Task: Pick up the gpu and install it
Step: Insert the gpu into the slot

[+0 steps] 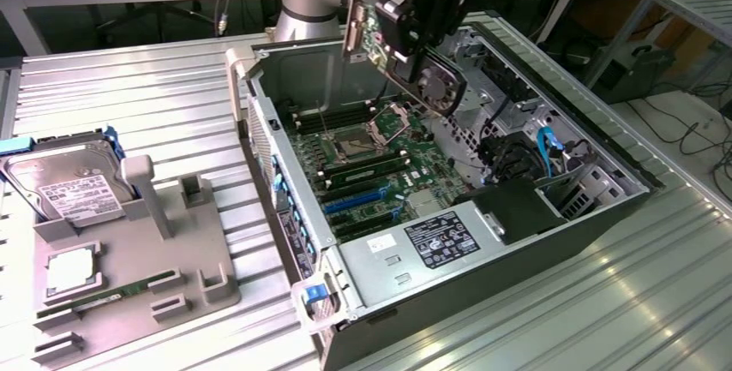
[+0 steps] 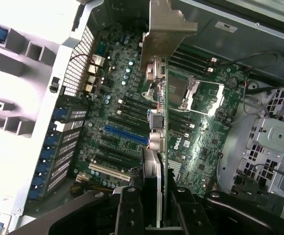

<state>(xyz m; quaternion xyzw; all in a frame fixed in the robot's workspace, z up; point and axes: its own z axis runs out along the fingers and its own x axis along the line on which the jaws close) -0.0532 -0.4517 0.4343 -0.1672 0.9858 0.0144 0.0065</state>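
Green PCB edge-on in the wrist view, so here's where I'm at with the gpu (image 1: 435, 80). It's hanging in the air above the motherboard (image 1: 366, 165), clear of it and seated in nothing. It sits over the part of the motherboard with the CPU socket (image 1: 349, 146), and the fan side faces the exterior camera.

Stuff I'm worried about:
- The card looks tilted relative to the motherboard in the exterior view. If it goes down crooked, the edge connector could jam on the lip of the blue slot (image 2: 125, 134) on the motherboard instead of dropping in.
- The pale metal bracket (image 2: 169, 29) leads the card. My guess is it could catch on the case wall (image 1: 257, 122) at the motherboard's edge before the connector lines up.
- The socket lever looks raised, right under the card. A low pass across the motherboard could clip it.
- The pinch is on a narrow strip of the card, so a bump might twist it in the grip.

The gripper (image 1: 406, 41) is partly closed and clamped on the gpu. In the wrist view its two fingers (image 2: 132, 210) sandwich the card's edge, touching nothing else.
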